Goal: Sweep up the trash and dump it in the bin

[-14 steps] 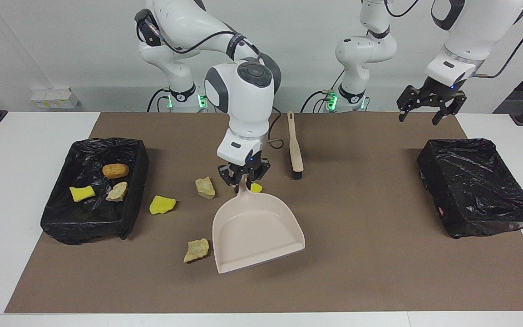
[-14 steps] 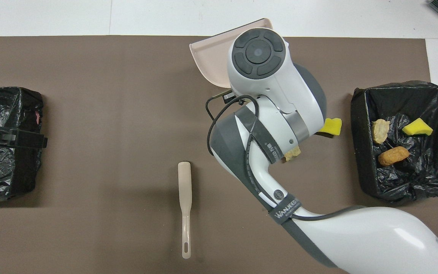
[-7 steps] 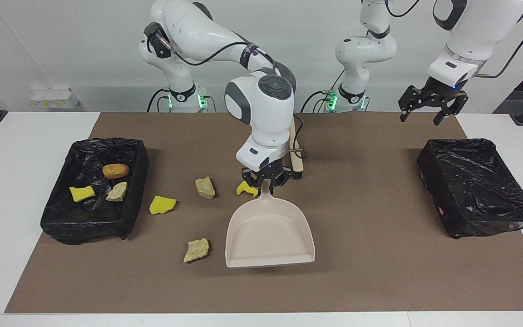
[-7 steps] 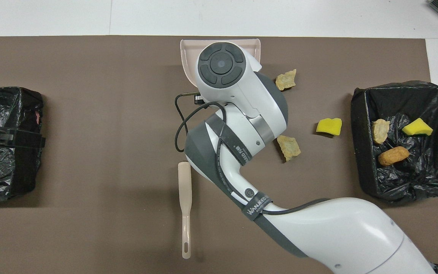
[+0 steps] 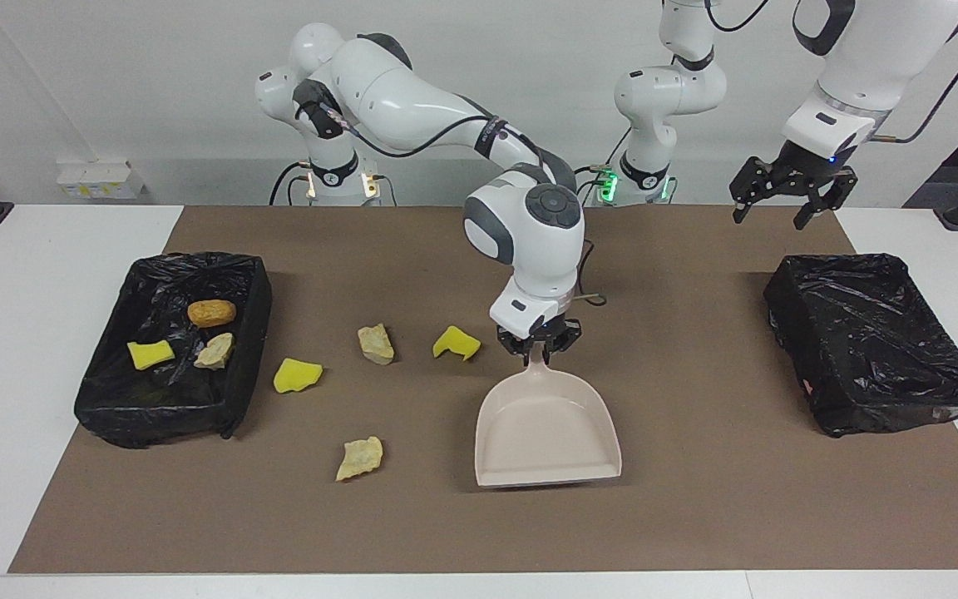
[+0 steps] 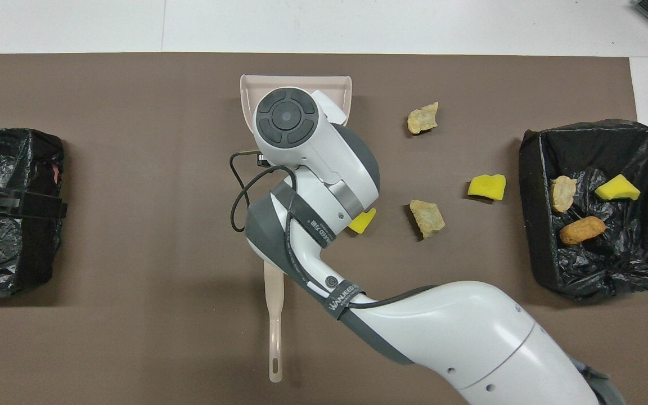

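Centrally in the facing view, the right arm bends down from the upper left, its right gripper (image 5: 537, 353) pointing straight down with fingers clamped on the handle of the beige dustpan (image 5: 547, 433), whose pan lies below them. A yellow sponge chunk (image 5: 456, 343) sits just beside the fingers, toward the frame's left; a beige lump (image 5: 376, 343), another yellow chunk (image 5: 297, 375) and a third scrap (image 5: 360, 457) lie farther left. Three scraps rest in the black-lined bin (image 5: 105, 399). At upper right, the left gripper (image 5: 787, 200) hangs spread open above the second bin (image 5: 874, 341).
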{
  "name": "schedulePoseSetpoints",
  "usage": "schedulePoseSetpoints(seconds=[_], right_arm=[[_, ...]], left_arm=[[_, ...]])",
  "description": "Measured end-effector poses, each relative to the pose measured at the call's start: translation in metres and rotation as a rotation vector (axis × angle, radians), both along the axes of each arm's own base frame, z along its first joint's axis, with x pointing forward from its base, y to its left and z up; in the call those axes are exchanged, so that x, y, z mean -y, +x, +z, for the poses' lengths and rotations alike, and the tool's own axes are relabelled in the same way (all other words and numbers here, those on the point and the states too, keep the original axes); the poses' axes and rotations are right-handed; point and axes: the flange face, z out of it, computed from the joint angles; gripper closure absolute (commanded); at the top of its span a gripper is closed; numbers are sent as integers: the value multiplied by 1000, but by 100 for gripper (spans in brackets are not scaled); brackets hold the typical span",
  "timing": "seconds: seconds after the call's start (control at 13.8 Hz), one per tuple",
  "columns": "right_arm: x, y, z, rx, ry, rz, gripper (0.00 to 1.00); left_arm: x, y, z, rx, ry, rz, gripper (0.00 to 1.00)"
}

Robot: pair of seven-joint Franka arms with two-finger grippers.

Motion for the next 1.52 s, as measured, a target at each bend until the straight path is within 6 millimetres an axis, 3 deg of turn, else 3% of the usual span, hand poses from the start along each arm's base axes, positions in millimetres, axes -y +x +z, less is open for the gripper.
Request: schedulePoseSetpoints(seconds=[0.14, 0.29, 0.43, 0.65, 0.8, 0.87, 1.01, 1.23, 1.38, 1.52], right_arm=[[-16, -7, -11, 0, 13, 13, 100], [-21, -10, -15, 0, 16, 17, 71], [-21, -9, -13, 3, 19, 15, 53], [-20, -7, -6, 14, 27, 11, 44], [-16, -3, 6, 30, 38, 3, 34], [-14, -1, 16, 38, 48, -6, 25], [-9, -4, 41, 34, 70, -56, 18], [-12, -37, 74, -4, 62, -89, 16], [-18, -82, 83, -56, 45, -60, 17], [-24, -140, 80, -81, 16, -32, 18]], left_arm=[[0, 0, 0, 0, 0, 0, 0], [0, 0, 0, 0, 0, 0, 0], [0, 0, 0, 0, 0, 0, 0], [0, 0, -1, -1, 0, 0, 0], [0, 0, -1, -2, 0, 0, 0], [0, 0, -1, -2, 0, 0, 0], [0, 1, -1, -2, 0, 0, 0], [0, 1, -2, -3, 0, -1, 0], [1, 1, -3, -5, 0, -3, 0], [2, 1, -3, -6, 0, -4, 0]])
